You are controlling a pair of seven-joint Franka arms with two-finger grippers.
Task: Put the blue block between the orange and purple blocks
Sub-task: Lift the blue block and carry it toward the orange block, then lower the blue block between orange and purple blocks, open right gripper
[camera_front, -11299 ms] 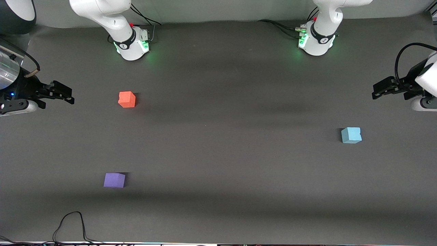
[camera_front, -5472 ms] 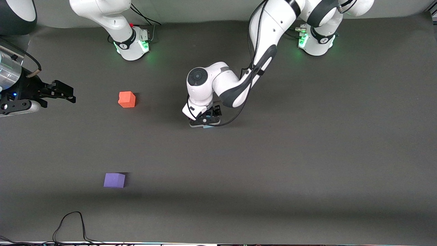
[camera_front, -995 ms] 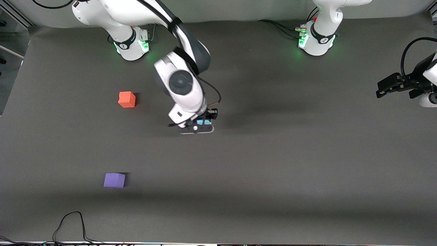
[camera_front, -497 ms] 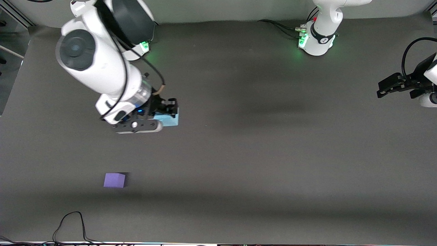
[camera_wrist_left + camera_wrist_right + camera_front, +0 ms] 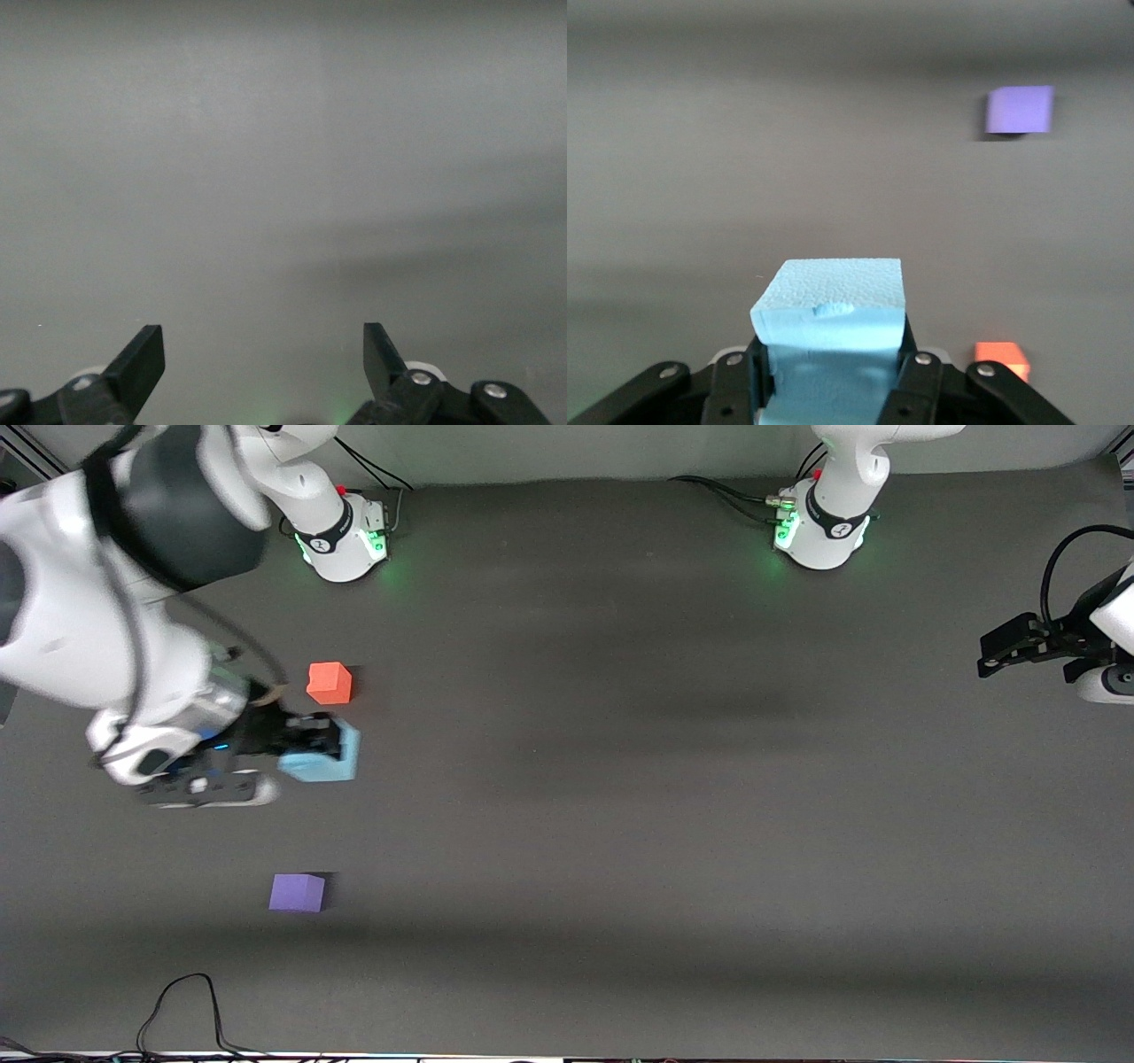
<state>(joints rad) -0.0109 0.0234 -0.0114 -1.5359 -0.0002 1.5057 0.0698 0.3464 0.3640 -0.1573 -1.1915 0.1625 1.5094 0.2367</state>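
Dark grey table (image 5: 620, 824), right fingers (image 5: 323, 737) clamping blue block (image 5: 330, 757), left fingers (image 5: 142, 363) spread, empty

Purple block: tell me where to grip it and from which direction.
Grip the purple block on two opposing flat side faces, coming straight down from above. It is a small cube resting flat on the table, with open space on every side, so the fingers should fit around it.

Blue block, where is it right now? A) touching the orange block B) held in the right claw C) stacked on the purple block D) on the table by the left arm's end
B: the blue block sits clamped in the right claw, apart from the orange block and the purple block.
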